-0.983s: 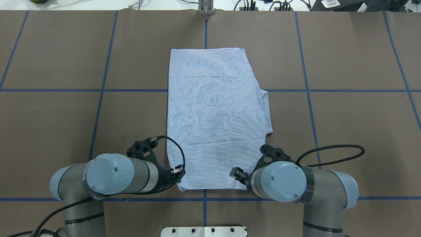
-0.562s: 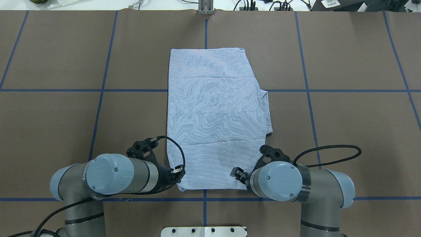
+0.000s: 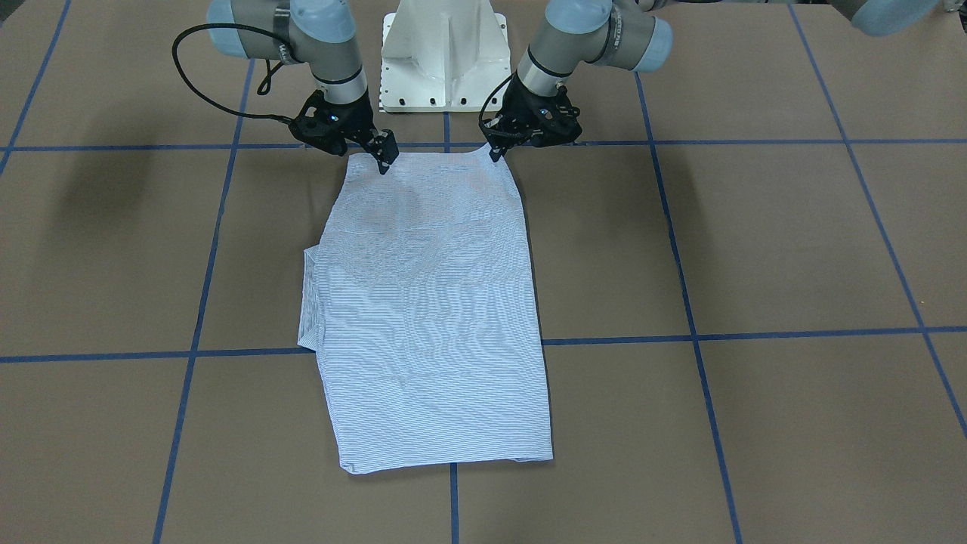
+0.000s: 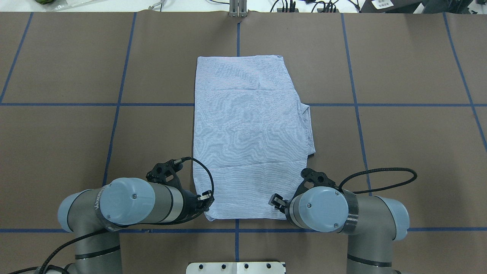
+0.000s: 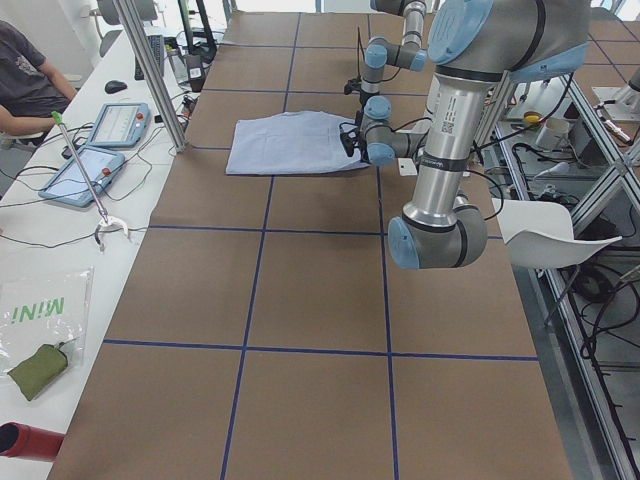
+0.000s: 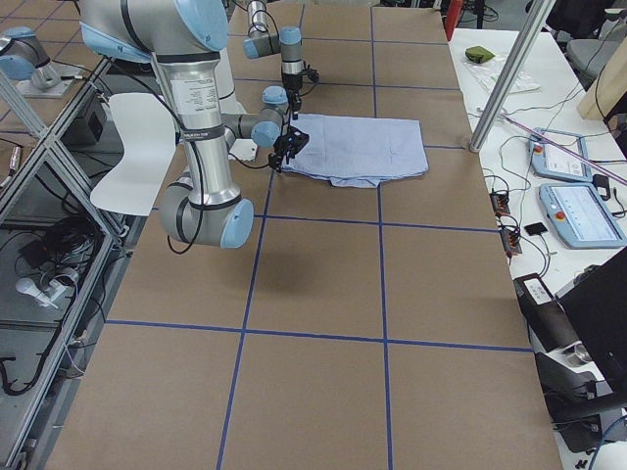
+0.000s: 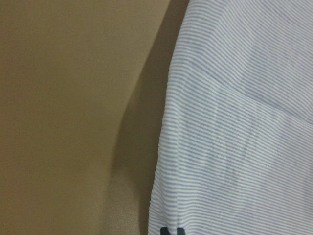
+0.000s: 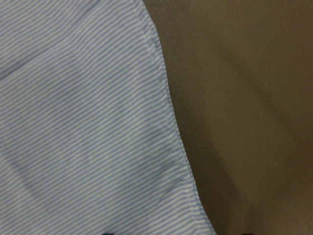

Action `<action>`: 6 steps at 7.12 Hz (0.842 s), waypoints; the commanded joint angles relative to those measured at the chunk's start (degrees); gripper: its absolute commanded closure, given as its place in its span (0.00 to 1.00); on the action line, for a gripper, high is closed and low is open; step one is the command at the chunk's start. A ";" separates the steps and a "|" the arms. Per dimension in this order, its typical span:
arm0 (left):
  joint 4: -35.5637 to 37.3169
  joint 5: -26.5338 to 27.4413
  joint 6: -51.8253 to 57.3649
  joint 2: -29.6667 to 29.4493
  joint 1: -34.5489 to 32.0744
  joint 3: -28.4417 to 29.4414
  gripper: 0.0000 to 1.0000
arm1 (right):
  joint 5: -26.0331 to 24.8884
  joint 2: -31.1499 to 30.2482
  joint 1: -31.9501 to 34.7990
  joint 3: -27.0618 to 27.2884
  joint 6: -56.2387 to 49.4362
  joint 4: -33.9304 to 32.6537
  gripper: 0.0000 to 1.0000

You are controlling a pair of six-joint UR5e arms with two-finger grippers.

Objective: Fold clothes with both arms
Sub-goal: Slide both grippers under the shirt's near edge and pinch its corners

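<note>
The pinstriped shirt lies folded into a long flat panel at the middle of the brown surface, exactly where it was a second ago, with a bit of sleeve poking out on its right side. The left end effector sits unmoved at the near left corner, its tips clenched together on the shirt's hem in the wrist view. The right arm has edged slightly inward, its black cable following, and its right end effector sits over the near right corner; it is released.
</note>
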 commanded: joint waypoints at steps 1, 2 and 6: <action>0.00 0.04 0.00 0.02 0.00 0.15 1.00 | -0.01 0.13 0.07 0.09 0.00 0.00 0.54; -0.09 0.04 0.00 0.02 0.00 0.24 1.00 | -0.01 0.13 0.07 0.09 0.00 0.00 0.64; -0.09 0.04 0.00 0.02 0.00 0.41 1.00 | 0.17 0.30 0.16 0.44 0.00 0.00 0.92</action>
